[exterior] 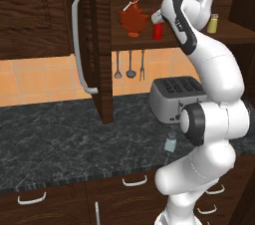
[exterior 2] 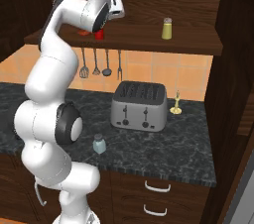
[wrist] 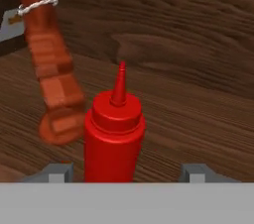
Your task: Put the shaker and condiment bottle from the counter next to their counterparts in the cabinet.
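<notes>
Currently the condiment bottle [wrist: 114,136] stands upright between the two finger tips of the gripper [wrist: 125,172], nozzle up. The jaws are apart, with a visible gap on each side of the red body, so neither tip presses on it (contact at the very base cannot be judged, as the lower part is cut off by the view's edge). From the left base view the same bottle [exterior: 158,31] rests on the cabinet shelf [exterior: 144,41], partly covered by the robot's hand.

Just beside it, on the side towards the door, stands the maple-leaf syrup bottle [exterior: 133,19], upright, tan cap on top; the hand view shows it as a red-brown form [wrist: 49,64] near the condiment bottle but apart from it. The yellow-green shaker [exterior 2: 167,28] stands alone further along the same shelf, well apart from both bottles.

Below, on the dark marbled counter [exterior: 60,144], the pale blue-grey shaker [exterior 2: 99,144] stands upright near the front edge, just beside the arm's lower joint. Behind it sits a silver toaster [exterior 2: 139,105], with a small brass candlestick [exterior 2: 175,105] at its side.

The cabinet door [exterior: 97,45] is swung open, edge-on to the left base view, its long curved silver handle [exterior: 79,40] facing outward. Under the shelf, kitchen utensils [exterior 2: 101,64] hang against the orange tiled wall [exterior 2: 163,74]. The arm itself (upper links) crosses in front of the shelf.
</notes>
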Tool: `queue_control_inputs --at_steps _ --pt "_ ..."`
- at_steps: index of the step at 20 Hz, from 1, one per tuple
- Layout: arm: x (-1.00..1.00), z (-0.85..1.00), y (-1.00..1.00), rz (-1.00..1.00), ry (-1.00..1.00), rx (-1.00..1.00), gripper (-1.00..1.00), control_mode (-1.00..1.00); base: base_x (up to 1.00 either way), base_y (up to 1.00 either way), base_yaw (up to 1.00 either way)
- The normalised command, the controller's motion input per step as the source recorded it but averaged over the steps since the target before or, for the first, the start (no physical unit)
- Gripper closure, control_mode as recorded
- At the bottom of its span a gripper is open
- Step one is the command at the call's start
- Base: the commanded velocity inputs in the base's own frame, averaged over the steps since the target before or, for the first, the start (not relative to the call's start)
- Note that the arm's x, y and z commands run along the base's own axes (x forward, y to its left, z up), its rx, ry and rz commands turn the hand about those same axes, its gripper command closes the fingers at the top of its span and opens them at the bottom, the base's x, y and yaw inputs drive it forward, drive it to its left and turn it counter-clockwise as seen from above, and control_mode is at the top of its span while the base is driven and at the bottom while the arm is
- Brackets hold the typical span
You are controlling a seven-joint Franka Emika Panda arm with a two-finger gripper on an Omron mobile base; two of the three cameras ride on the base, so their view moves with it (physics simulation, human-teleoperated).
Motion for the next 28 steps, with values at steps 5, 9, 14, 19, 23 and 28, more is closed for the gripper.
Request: queue_control_inputs --at_steps 5,9,14,19,23,28 --pt "-0.01 0.02 -0.41 0.00 0.00 0.11 -1.00 -1.00 0.00 0.00 0.00" --pt "-0.33 0.06 -0.08 0.00 0.00 0.08 -1.00 -1.00 0.00 0.00 0.00" --pt "-0.97 -0.37 0.00 -0.01 0.00 0.00 -1.00 -1.00 0.00 0.00 0.00" --pt "-1.00 -0.61 0.00 -0.03 0.00 0.00 -1.00 -1.00 0.00 0.00 0.00" --pt "-1.00 -0.75 0.00 -0.02 0.00 -0.01 -1.00 -1.00 0.00 0.00 0.00" --pt "-1.00 -0.74 0.00 -0.01 0.00 -0.01 -1.00 -1.00 0.00 0.00 0.00"
